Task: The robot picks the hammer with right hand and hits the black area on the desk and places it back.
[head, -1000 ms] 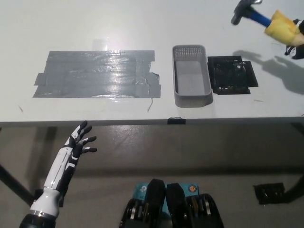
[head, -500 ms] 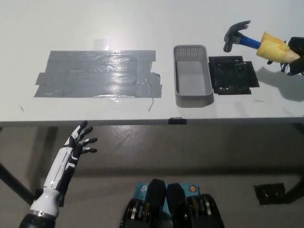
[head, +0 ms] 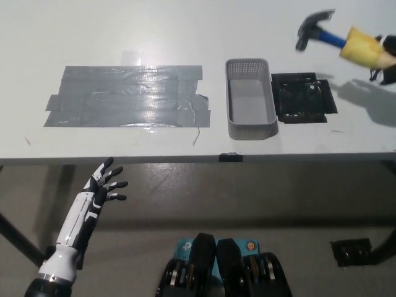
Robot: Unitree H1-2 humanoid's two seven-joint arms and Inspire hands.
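Hammer (head: pixel 337 42) gripped by right hand (head: pixel 387 60) above black area (head: pixel 303 98); left hand (head: pixel 103 187) hangs open.

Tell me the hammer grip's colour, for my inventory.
Yellow grip, blue shaft, dark head; only the head view shows it.

Glossy grey tape patch (head: pixel 127 96) — wrinkled; perforated plastic basket (head: pixel 250 99); matt white desk (head: pixel 185 31); dark metal hammer (head: pixel 314 28) head.

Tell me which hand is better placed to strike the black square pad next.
Right. The black right hand already grips the blue-and-yellow-handled hammer raised just above the black square pad. The white left hand rests open below the white table's edge, far off.
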